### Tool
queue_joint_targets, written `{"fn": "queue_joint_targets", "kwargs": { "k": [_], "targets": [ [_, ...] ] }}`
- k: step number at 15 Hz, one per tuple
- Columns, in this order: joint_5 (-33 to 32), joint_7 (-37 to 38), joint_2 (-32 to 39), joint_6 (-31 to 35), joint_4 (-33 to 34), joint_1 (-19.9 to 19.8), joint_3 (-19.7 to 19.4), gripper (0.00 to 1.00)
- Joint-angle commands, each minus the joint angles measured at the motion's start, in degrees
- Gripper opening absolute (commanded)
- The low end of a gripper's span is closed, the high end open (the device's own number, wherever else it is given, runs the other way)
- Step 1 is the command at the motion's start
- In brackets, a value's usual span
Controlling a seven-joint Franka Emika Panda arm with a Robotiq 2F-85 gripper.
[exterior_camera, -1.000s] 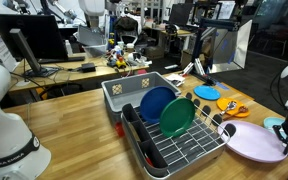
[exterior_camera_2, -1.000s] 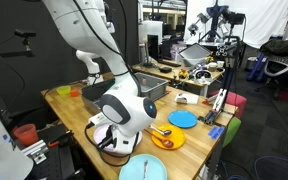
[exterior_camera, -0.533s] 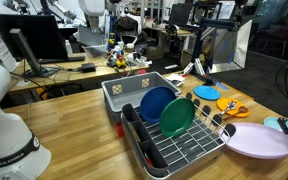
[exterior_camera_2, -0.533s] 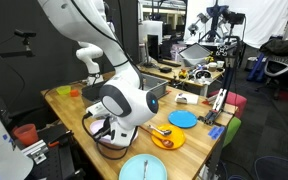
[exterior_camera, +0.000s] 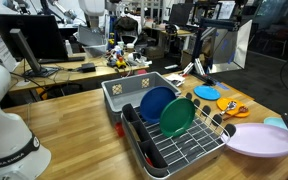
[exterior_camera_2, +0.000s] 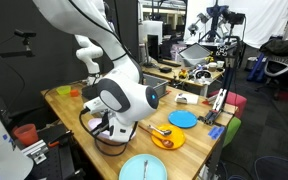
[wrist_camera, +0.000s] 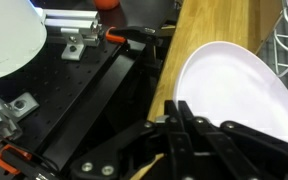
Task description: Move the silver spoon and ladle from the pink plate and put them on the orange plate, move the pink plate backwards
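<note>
Closest in the wrist view, the gripper [wrist_camera: 180, 122] was pinched tight on the rim of the pink plate [wrist_camera: 239, 90], which was bare and was held up off the wooden table [wrist_camera: 209, 25], near its edge. Farther back, the orange plate [exterior_camera_2: 168, 136] seemingly carried the silver spoon [exterior_camera_2: 161, 131] and ladle [exterior_camera_2: 171, 141], so only the backward shift looked unfinished. The arm [exterior_camera_2: 119, 95] crouched low, wrist angled down over the plate.
</note>
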Motion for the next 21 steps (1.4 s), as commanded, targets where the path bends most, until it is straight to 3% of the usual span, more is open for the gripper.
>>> {"fn": "queue_joint_targets", "kwargs": {
  "k": [1, 8, 14, 21],
  "targets": [
    [0.1, -1.1, -3.4, -2.1, -0.7, -0.6, -0.9, 0.01],
    [-0.7, -0.7, -9.4, -1.4, -1.1, -0.5, -2.9, 0.01],
    [0.9, -5.1, -12.3, 2.8, 1.3, 1.3, -0.8, 0.01],
    [4.6, -3.6, -5.2, 11.9, 12.5, 3.9, 2.9, 0.01]
  ]
}}
